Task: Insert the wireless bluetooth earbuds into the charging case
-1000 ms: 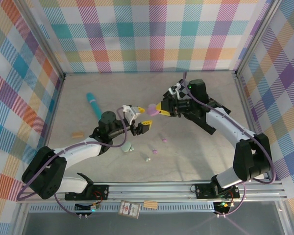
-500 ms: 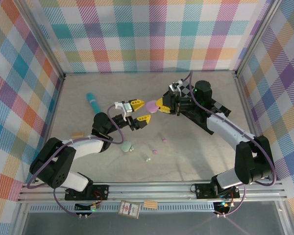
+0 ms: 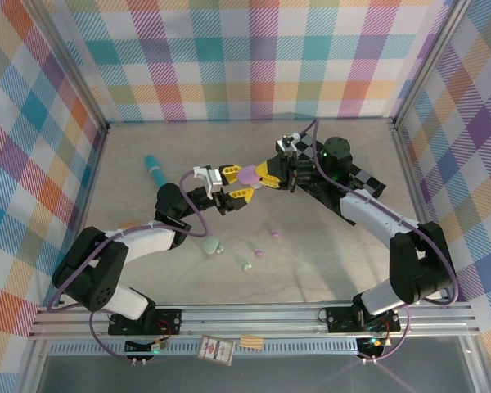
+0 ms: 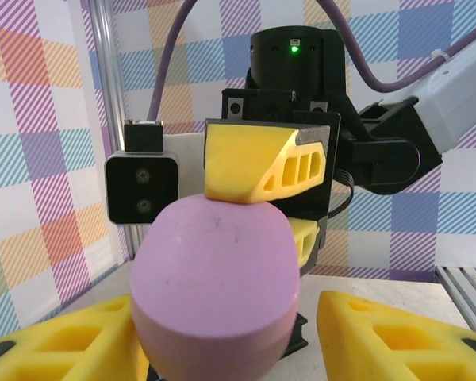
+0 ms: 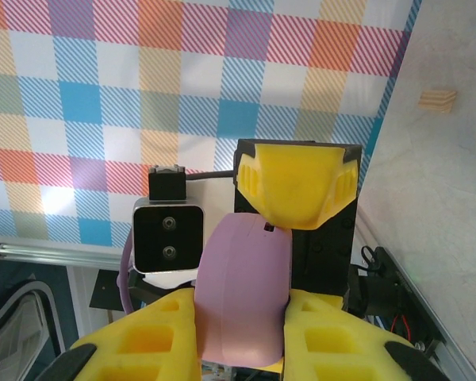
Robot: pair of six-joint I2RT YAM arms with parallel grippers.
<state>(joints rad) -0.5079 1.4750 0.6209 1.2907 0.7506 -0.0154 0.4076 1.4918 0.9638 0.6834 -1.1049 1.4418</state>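
Since a second ago the left gripper (image 3: 239, 183) has risen a little, still next to the right gripper (image 3: 262, 174). Its jaws have also narrowed. Between the two sits the lilac charging case (image 3: 247, 173), a smooth, matte, pebble-shaped shell with a rounded end. It is held in the air just to the 12 o'clock side of the table's (image 3: 327, 246) centre.

From the top camera the left arm reaches in from 8 o'clock and the right arm from 3 o'clock.

The right gripper is clamped on the case, one yellow finger pressed to each broad face. The left gripper's jaws stand partly apart on either side of the case's free end. In the left wrist view one finger looks to touch it, while a sliver of gap shows at the other.

At 6 o'clock of the case the earbuds lie loose on the table, each tiny beside it. Two are lilac (image 3: 273, 234) and one is paler (image 3: 246, 265).

A mint-green case (image 3: 210, 244) lies at 7 o'clock, near the left forearm. A teal stick (image 3: 156, 176) lies at 9 o'clock, well apart from the rest.
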